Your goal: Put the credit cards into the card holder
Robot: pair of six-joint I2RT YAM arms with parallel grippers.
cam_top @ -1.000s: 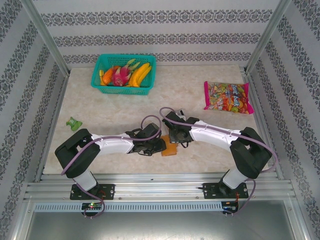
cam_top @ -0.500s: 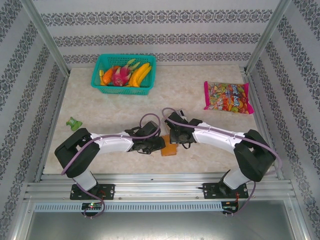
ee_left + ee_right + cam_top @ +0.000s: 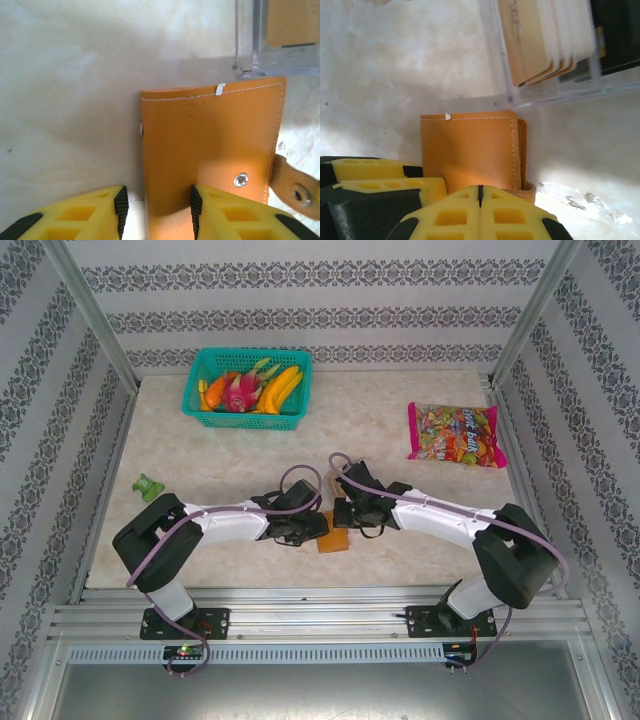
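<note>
The card holder (image 3: 210, 150) is an orange-brown folded wallet lying flat on the marble table, its snap strap (image 3: 295, 187) sticking out to one side. My left gripper (image 3: 158, 210) is open. It straddles the wallet's left edge, one pad (image 3: 196, 207) over the leather and the other over bare table. My right gripper (image 3: 480, 192) is shut with nothing between its fingers and hovers at the near edge of the card holder (image 3: 470, 150). Just beyond the wallet, several credit cards (image 3: 540, 35) stand on edge in a clear plastic box (image 3: 500, 75). From above, both grippers meet over the card holder (image 3: 333, 537).
A teal basket (image 3: 248, 388) of fruit stands at the back left. A colourful candy bag (image 3: 455, 434) lies at the back right. A small green object (image 3: 149, 486) sits near the left edge. The clear box (image 3: 245, 45) rests right against the wallet's far side.
My right arm has crept leftward over the wallet with its fingers closing fully. The wallet has shifted slightly left. My left jaws have narrowed a little.
</note>
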